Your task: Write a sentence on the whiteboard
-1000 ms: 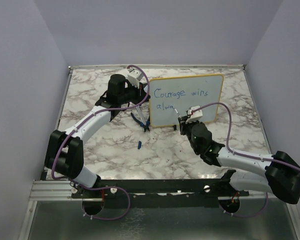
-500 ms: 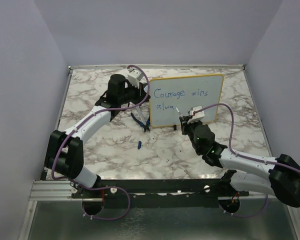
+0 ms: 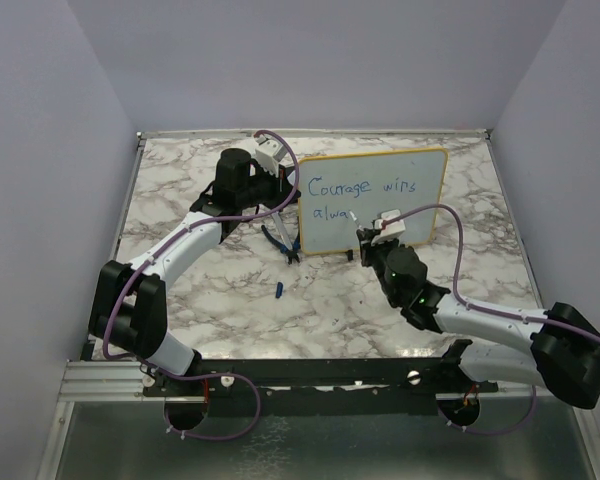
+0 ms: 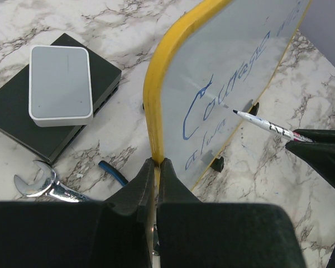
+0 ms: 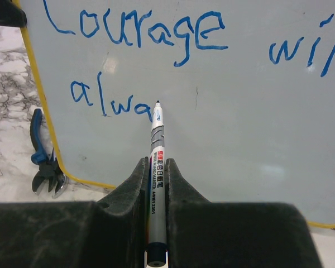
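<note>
The whiteboard [image 3: 400,185] stands upright at the table's back middle, yellow-framed, with blue writing "Courage wins" and "alwa" below. My left gripper [image 3: 292,196] is shut on the board's left yellow edge [image 4: 154,111], jaws pinching the frame [image 4: 156,163]. My right gripper [image 3: 365,237] is shut on a white marker [image 5: 158,167], which points up at the board [image 5: 240,111]. The marker's tip [image 5: 157,103] sits just right of the last "a" of "alwa"; whether it touches the surface I cannot tell. The marker also shows in the left wrist view [image 4: 265,124].
Blue-handled pliers [image 3: 283,242] lie left of the board's foot, also in the right wrist view [image 5: 43,162]. A blue marker cap [image 3: 279,290] lies on the marble in front. A grey-and-black box [image 4: 56,95] and a wrench [image 4: 44,184] lie left of the board's left edge.
The right gripper shifted slightly right and then back left with the marker near the end of "alwa". The writing looks unchanged. The left arm has not moved.
</note>
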Action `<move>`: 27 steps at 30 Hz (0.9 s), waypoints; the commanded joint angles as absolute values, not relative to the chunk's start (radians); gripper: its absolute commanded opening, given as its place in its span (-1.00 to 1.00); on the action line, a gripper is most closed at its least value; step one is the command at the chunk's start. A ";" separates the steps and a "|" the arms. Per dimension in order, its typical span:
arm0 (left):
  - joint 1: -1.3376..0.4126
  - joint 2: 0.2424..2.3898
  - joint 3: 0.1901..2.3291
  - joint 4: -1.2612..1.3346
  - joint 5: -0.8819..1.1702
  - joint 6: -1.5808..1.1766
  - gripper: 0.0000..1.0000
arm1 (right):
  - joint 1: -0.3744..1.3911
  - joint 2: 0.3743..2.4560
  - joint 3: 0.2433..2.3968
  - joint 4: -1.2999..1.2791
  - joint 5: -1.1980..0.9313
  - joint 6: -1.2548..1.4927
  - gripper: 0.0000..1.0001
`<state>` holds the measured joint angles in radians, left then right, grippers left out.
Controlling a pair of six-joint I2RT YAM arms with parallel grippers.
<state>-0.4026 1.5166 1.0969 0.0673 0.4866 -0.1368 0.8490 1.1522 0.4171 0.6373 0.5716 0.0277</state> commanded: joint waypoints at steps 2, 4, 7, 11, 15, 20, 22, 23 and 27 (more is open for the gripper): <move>-0.413 1.493 1.101 0.048 0.515 -0.129 -1.00 | 0.845 1.188 0.452 0.686 0.596 -0.006 -0.98; -0.413 1.494 1.101 0.048 0.515 -0.127 -1.00 | 0.844 1.204 0.451 0.700 0.604 -0.014 -0.98; -0.413 1.491 1.101 0.048 0.516 -0.128 -1.00 | 0.842 1.228 0.457 0.703 0.621 -0.017 -0.98; -0.413 1.490 1.101 0.048 0.515 -0.127 -1.00 | 0.842 1.214 0.447 0.686 0.633 -0.003 -0.98; -0.413 1.490 1.101 0.048 0.515 -0.127 -1.00 | 0.842 1.197 0.434 0.653 0.635 0.038 -0.98; -0.413 1.491 1.101 0.047 0.516 -0.126 -1.00 | 0.843 1.165 0.407 0.607 0.650 0.080 -0.98; -0.413 1.490 1.101 0.048 0.516 -0.126 -1.00 | 0.842 1.156 0.399 0.594 0.651 0.090 -0.98; -0.413 1.491 1.101 0.048 0.515 -0.127 -1.00 | 0.842 1.154 0.396 0.589 0.651 0.094 -0.98; -0.413 1.490 1.101 0.048 0.515 -0.127 -1.00 | 0.843 1.153 0.394 0.586 0.648 0.096 -0.98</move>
